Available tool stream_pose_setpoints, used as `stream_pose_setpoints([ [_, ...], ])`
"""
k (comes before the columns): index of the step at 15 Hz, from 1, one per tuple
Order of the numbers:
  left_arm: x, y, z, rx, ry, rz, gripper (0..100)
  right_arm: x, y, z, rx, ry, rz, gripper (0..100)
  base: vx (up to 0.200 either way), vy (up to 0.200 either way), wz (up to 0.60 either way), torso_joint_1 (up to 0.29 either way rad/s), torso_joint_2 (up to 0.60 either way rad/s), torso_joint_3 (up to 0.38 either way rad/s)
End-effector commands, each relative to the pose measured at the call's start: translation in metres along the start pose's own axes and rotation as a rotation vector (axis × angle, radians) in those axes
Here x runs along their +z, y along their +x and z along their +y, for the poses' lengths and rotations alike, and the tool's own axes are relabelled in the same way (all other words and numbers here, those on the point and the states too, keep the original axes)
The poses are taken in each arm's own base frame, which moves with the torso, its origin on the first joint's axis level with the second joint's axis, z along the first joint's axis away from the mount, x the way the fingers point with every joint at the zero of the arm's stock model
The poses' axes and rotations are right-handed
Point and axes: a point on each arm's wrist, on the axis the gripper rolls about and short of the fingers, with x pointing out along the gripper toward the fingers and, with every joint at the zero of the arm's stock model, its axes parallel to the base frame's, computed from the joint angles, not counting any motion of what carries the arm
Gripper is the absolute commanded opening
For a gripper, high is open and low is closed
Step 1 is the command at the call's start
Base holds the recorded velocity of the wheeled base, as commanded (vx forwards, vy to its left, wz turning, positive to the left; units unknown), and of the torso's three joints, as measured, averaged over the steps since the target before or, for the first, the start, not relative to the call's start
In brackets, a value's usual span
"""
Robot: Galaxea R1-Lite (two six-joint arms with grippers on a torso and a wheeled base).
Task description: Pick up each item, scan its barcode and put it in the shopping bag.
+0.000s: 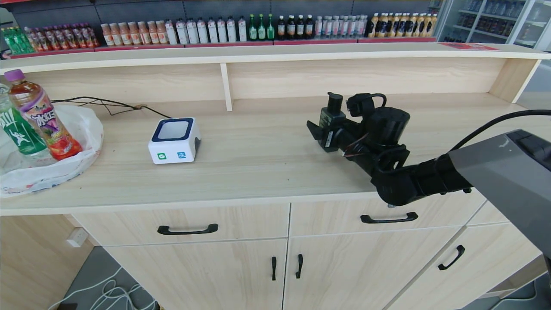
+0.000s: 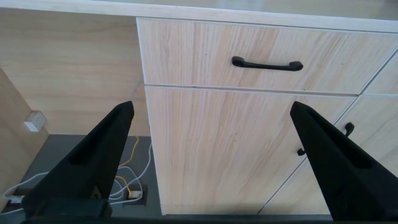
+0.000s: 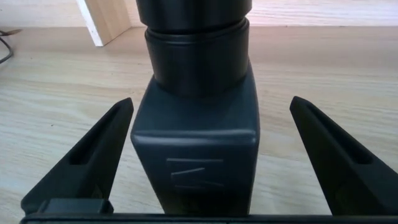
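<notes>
A small dark bottle [image 1: 332, 115] with a black cap stands upright on the wooden counter [image 1: 258, 172], right of centre. My right gripper [image 1: 328, 131] is open around it, a finger on each side; the right wrist view shows the bottle [image 3: 196, 143] between the spread fingers [image 3: 93, 162], with a gap on one side. The white barcode scanner [image 1: 174, 140] with a dark blue top sits left of centre. At the far left lies the white shopping bag [image 1: 82, 129], holding a red-labelled bottle with a purple cap [image 1: 43, 116] and a green bottle [image 1: 19, 129]. My left gripper [image 2: 211, 124] hangs open below the counter, facing the cabinet drawers.
A raised back shelf with a divider [image 1: 226, 86] runs behind the counter. A black cable [image 1: 103, 103] leads from the scanner toward the back left. Drawers and doors with black handles [image 1: 187, 229] are below. Bare counter lies between scanner and dark bottle.
</notes>
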Motion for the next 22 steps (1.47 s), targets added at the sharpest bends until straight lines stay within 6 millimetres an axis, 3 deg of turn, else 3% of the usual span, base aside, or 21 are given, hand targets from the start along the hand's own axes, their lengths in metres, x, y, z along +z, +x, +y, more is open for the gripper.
stream_pose_setpoints([
  [1, 0.000, 0.000, 0.000, 0.000, 0.000, 0.000, 100, -0.001, 0.000, 0.000, 0.001, -0.001, 0.000, 0, 0.000, 0.000, 0.00, 0.000, 0.00, 0.000],
  [9, 0.000, 0.000, 0.000, 0.000, 0.000, 0.000, 100, 0.001, -0.001, 0.004, 0.007, -0.006, -0.022, 0, 0.000, 0.000, 0.00, 0.000, 0.00, 0.000],
  [14, 0.000, 0.000, 0.000, 0.000, 0.000, 0.000, 100, 0.029, -0.011, 0.016, 0.033, -0.010, -0.072, 0, 0.000, 0.000, 0.00, 0.000, 0.00, 0.000],
  [18, 0.000, 0.000, 0.000, 0.000, 0.000, 0.000, 100, 0.056, -0.042, 0.027, 0.063, -0.019, -0.079, 0, 0.000, 0.000, 0.00, 0.000, 0.00, 0.000],
  [22, 0.000, 0.000, 0.000, 0.000, 0.000, 0.000, 100, 0.084, -0.091, 0.032, 0.083, -0.043, -0.076, 0, 0.000, 0.000, 0.00, 0.000, 0.00, 0.000],
])
